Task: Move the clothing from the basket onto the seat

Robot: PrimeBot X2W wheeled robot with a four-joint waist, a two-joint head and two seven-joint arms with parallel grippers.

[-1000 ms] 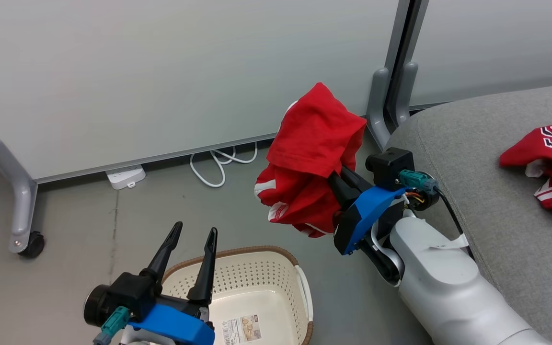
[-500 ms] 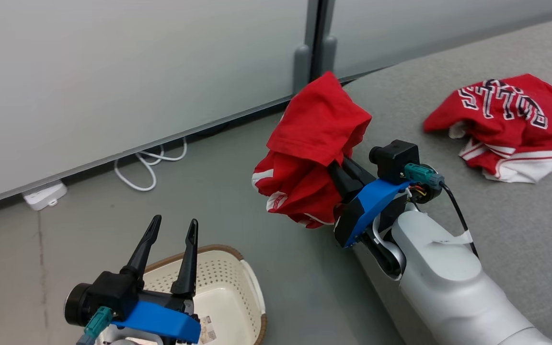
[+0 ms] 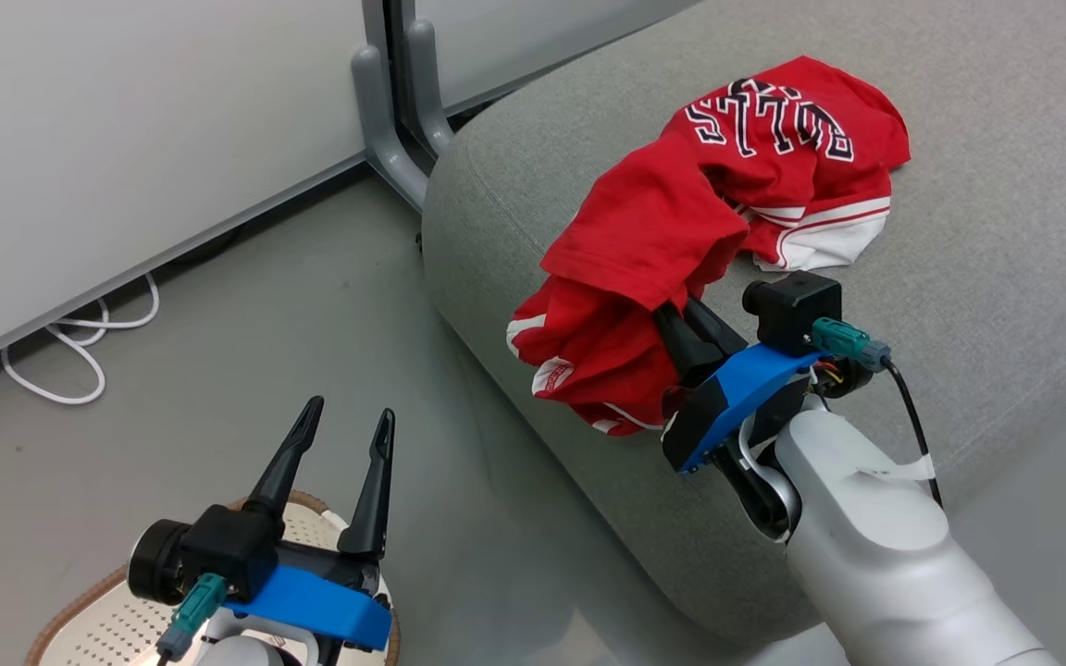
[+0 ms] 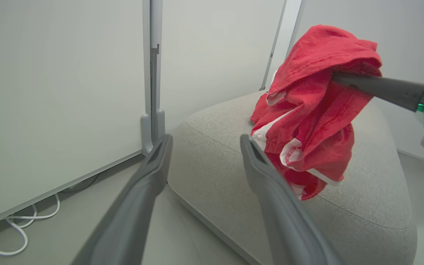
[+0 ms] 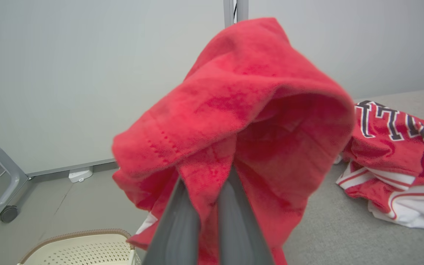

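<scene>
right pincer (image 3: 668,316): jaws pinched tight on a soft bright red sports garment with white trim (image 3: 621,268). The dark finger bases show below the cloth and the tips are buried in it.
held garment: bunched up and draped over and around the right pincer's tips, with folds hanging down on its left side. It is off the floor, over the near rounded corner of the large grey fabric sofa seat (image 3: 977,240). Cannot tell whether the lowest fold touches the cushion.
second garment: a crumpled red jersey with white lettering outlined in dark and a white striped hem (image 3: 801,120). It lies on the seat just past the right pincer's tips. In the right wrist view it sits to that pincer's right, on the cushion.
left pincer (image 3: 350,412): jaws spread wide, hovering over the grey floor (image 3: 246,351), well apart from the held garment. In the left wrist view that garment is ahead and to the right of its fingers.
basket: a small cream-white perforated plastic basket with a brown woven-look rim (image 3: 93,622). It stands on the floor right behind and under the left pincer's wrist, partly hidden by it, and well apart from the right pincer.
background: a white partition panel (image 3: 107,139) with a grey metal foot (image 3: 376,120), beyond the left pincer's tips, beside the seat's corner.
</scene>
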